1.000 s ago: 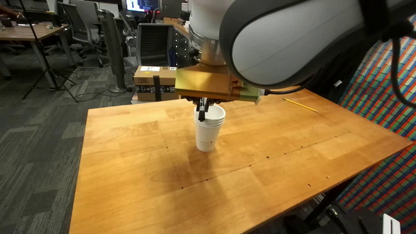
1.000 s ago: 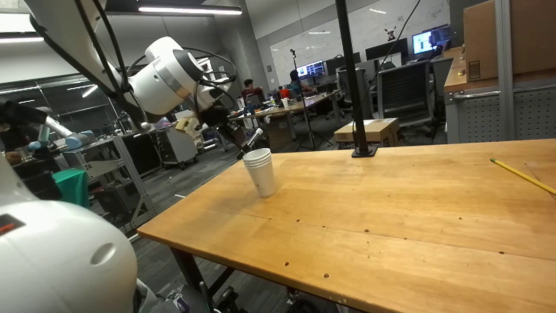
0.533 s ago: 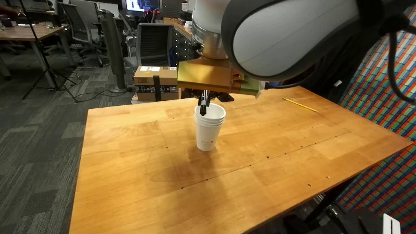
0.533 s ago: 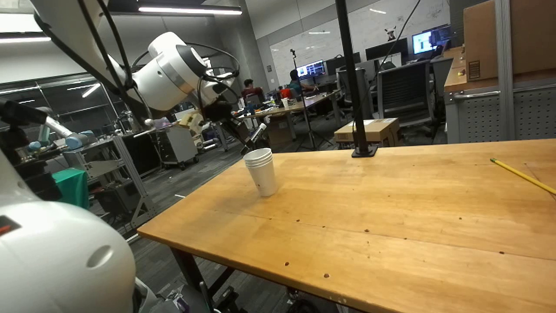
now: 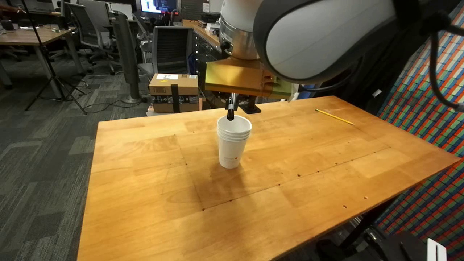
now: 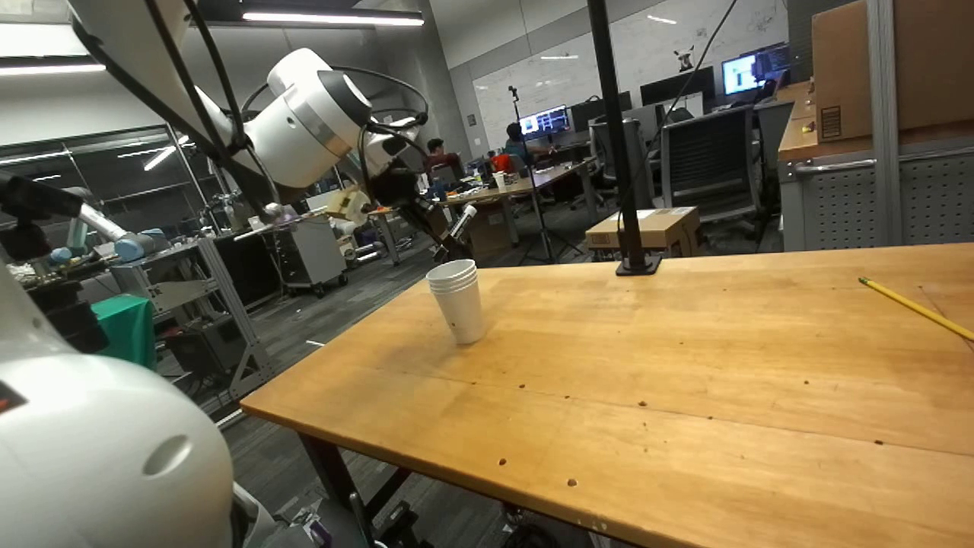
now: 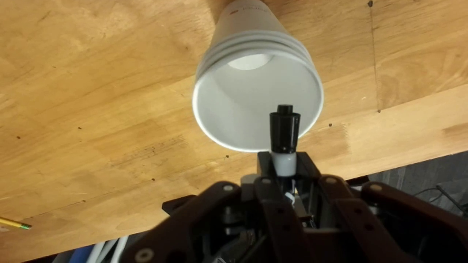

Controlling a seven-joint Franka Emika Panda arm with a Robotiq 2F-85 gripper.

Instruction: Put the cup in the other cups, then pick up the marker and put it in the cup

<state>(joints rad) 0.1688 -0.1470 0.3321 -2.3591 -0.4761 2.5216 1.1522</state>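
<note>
Black marker [image 7: 284, 131] with a pale grey band is pinched between the fingers of the gripper [image 7: 284, 163], tilted black end down near the rim of the stack of nested white disposable cups [image 5: 231, 149], can't tell if they touch. White mark [image 7: 290, 198] on its barrel, not readable. The stack's standing upright on the wooden table [image 5: 152, 188], with a reddish dot [image 7: 234, 12] and a line of print [image 7: 257, 8] I can't make out. Yellow pencil [image 5: 334, 117] lies well apart. Past the edge, cardboard box [image 5: 183, 90] with a white label [image 5: 167, 76], text way too small.
</note>
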